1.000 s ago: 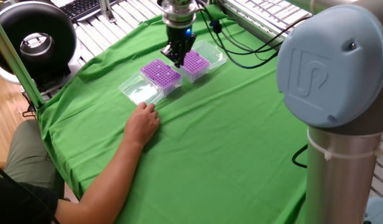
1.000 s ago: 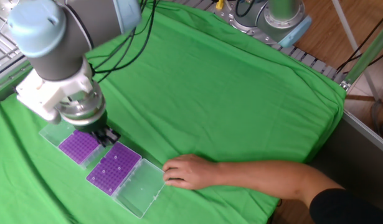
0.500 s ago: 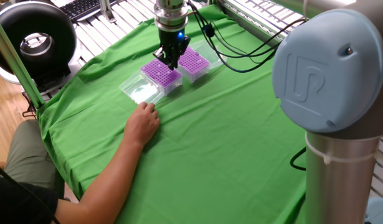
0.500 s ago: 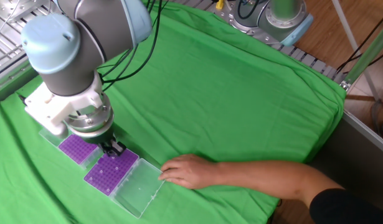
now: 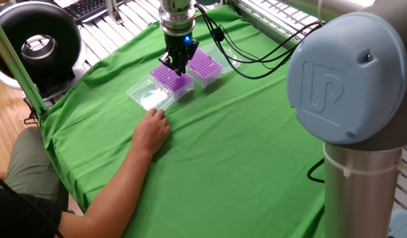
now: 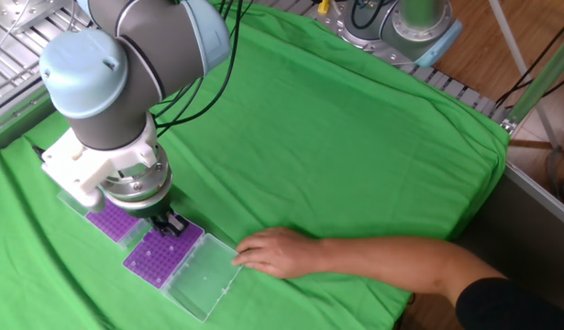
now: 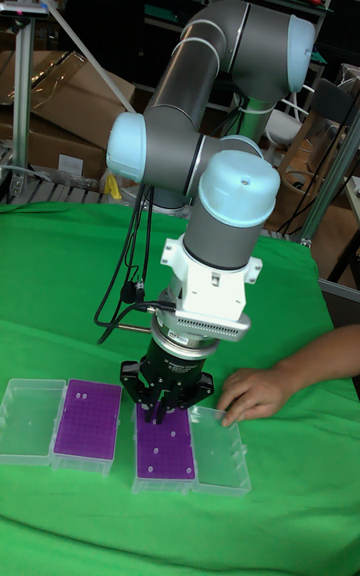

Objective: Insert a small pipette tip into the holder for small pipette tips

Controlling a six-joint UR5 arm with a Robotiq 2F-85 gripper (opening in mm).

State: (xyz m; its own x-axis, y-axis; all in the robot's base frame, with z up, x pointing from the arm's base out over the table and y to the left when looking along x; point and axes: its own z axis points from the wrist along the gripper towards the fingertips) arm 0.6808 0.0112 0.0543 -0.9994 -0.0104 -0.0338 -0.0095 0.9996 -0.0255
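Observation:
Two purple tip holders lie side by side on the green cloth, each with its clear lid folded open. My gripper (image 5: pixel 177 68) (image 6: pixel 171 225) (image 7: pixel 158 416) points straight down over the holder (image 5: pixel 170 80) (image 6: pixel 156 258) (image 7: pixel 165 451) nearer the person's hand, just above that holder's end next to the other one. Its fingers are drawn together, and a thin small pipette tip seems pinched between them, too small to make out well. The second holder (image 5: pixel 205 66) (image 6: pixel 107 220) (image 7: pixel 88 418) sits just beyond.
A person's hand (image 5: pixel 152 131) (image 6: pixel 277 252) (image 7: pixel 255 394) rests on the cloth against the open clear lid (image 5: pixel 149 98) (image 6: pixel 204 278) (image 7: pixel 220 451). Cables trail from the wrist. A black round device (image 5: pixel 38 43) stands at the table's corner.
The gripper has shifted from over the gap beside the far holder to above the holder nearer the hand. The hand has stayed where it was.

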